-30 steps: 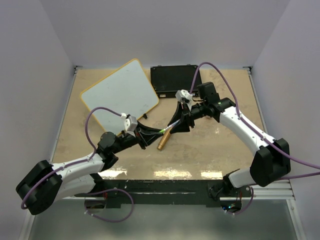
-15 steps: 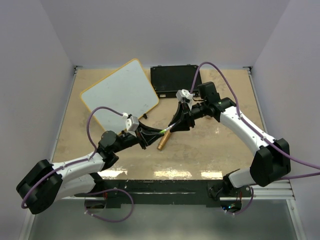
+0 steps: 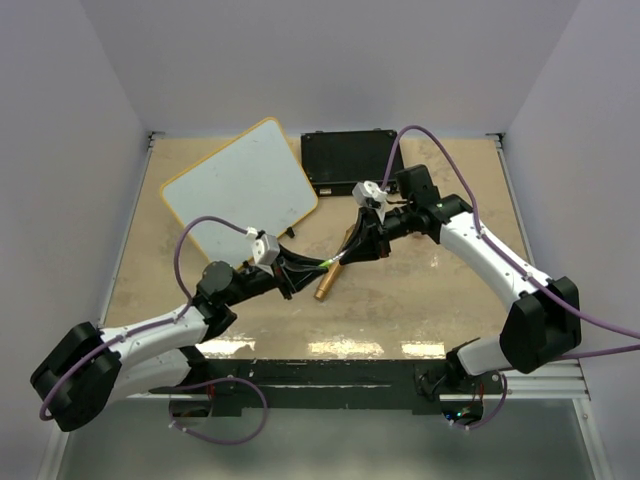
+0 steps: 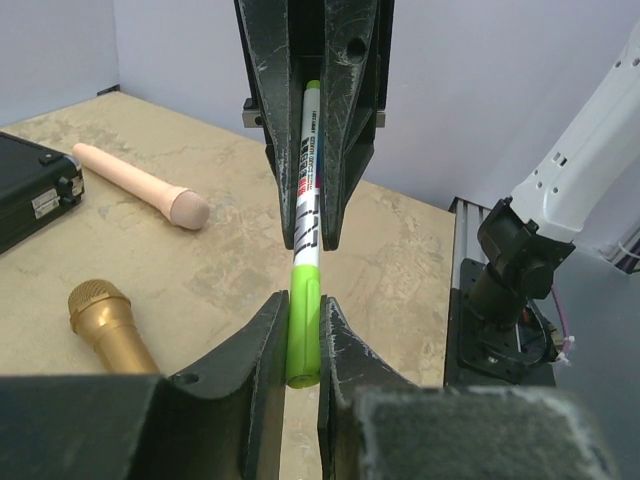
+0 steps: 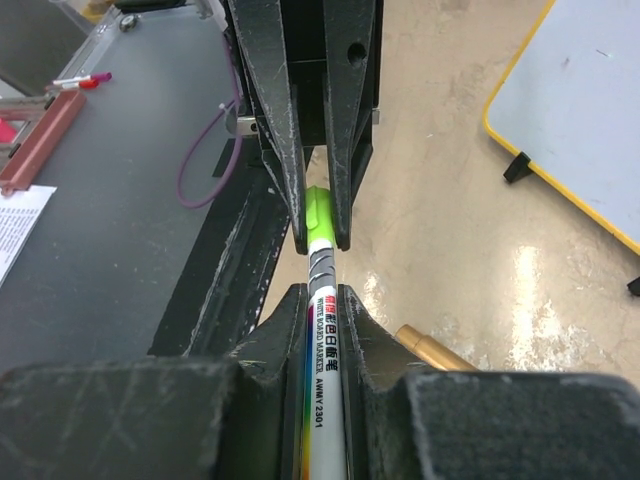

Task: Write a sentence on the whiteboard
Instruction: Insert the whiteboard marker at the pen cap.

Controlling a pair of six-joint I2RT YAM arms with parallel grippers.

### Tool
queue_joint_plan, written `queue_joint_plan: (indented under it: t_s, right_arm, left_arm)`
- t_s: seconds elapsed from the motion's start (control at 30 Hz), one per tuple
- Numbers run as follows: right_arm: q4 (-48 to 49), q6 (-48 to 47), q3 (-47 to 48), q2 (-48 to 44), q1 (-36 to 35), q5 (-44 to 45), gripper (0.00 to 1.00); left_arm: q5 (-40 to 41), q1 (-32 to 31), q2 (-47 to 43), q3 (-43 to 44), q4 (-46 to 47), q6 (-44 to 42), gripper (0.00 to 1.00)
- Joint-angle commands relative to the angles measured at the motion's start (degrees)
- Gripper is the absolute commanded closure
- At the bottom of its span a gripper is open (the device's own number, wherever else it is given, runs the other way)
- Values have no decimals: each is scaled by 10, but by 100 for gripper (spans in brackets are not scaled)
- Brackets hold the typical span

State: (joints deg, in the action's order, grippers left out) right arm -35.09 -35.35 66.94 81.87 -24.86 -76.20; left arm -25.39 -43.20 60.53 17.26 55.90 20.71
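Both arms meet over the middle of the bench (image 3: 430, 300), each with its gripper clamped on the same marker (image 5: 326, 400), which is held off the surface between them. The left gripper (image 4: 303, 312) is closed on the green cap (image 4: 303, 345) at one end. The right gripper (image 5: 321, 300) is closed on the white printed barrel, and the tips of the two grippers sit just apart along the pen. The whiteboard (image 3: 240, 190) lies flat at the far left of the bench, turned at an angle, well apart from both grippers. Its near right corner is close to the black case (image 3: 345, 158) that sits at the far edge. A gold microphone (image 3: 326, 285) lies on the bench just below the held marker, and the left wrist view shows a pale pink rod (image 4: 140, 185) lying farther off.
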Motion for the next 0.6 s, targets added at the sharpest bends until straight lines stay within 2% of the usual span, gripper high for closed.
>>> queue_joint_plan:
  t_s: [0.0, 0.2, 0.57]
  right_arm:
    - [-65, -92, 42, -19, -7, -4, 100]
    - [-138, -168, 63, -25, -5, 16, 100]
    - [-153, -186, 65, -37, 12, 15, 100]
  left_arm:
    - [19, -2, -54, 19, -39, -82, 100]
    - [27, -2, -137, 1, -101, -169, 100]
    - [55, -2, -185, 1, -168, -184, 100]
